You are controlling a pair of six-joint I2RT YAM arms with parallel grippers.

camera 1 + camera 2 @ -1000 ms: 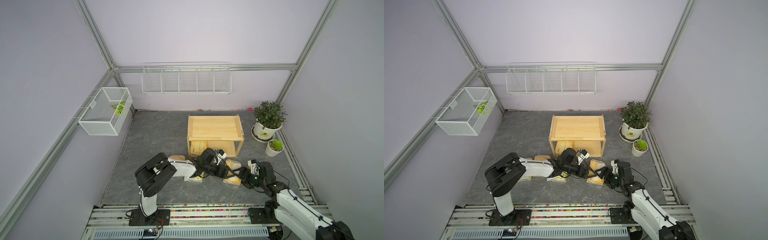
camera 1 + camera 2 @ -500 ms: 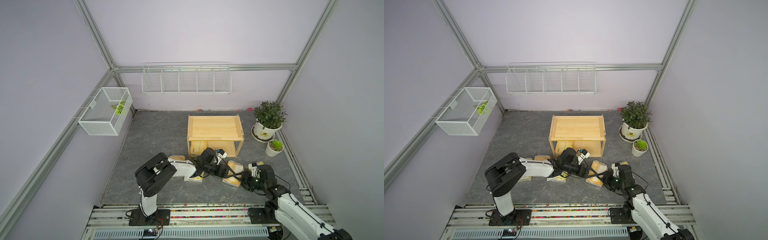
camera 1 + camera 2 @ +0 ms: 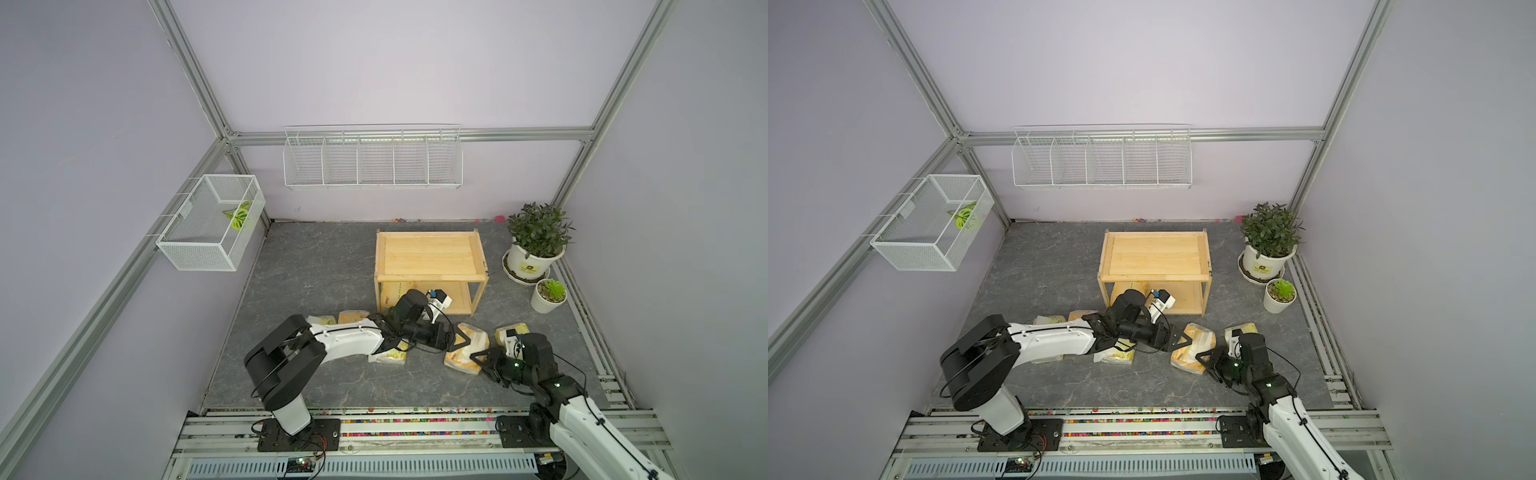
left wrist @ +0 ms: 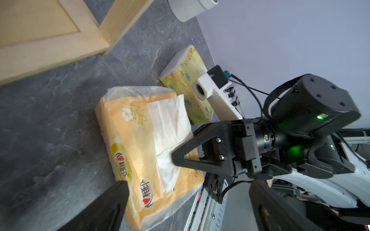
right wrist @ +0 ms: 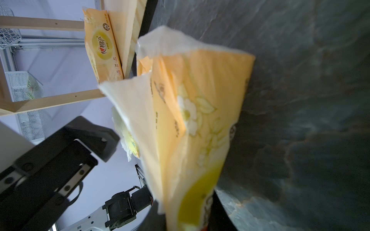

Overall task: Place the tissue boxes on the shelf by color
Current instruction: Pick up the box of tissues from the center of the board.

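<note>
An orange tissue pack (image 3: 459,353) with white tissue sticking out lies on the grey floor in front of the wooden shelf (image 3: 430,253). My right gripper (image 3: 478,358) is shut on its near end, seen close up in the right wrist view (image 5: 186,220). My left gripper (image 3: 457,338) is open, and its fingers (image 4: 104,208) are raised above the pack's other end (image 4: 140,140). A pale yellow-green pack (image 3: 505,332) lies behind the right gripper. Another orange pack (image 3: 392,291) stands on the shelf's lower tier. Beside and under the left arm are one more orange pack (image 3: 353,318) and two pale ones (image 3: 322,320), (image 3: 390,357).
Two potted plants (image 3: 538,245), (image 3: 548,295) stand right of the shelf. A white wire rack (image 3: 372,158) hangs on the back wall and a white mesh basket (image 3: 212,222) on the left wall. The shelf's top tier holds nothing.
The right gripper has closed its jaws on the orange pack's near end. The left arm has risen a little, with its gripper open.
</note>
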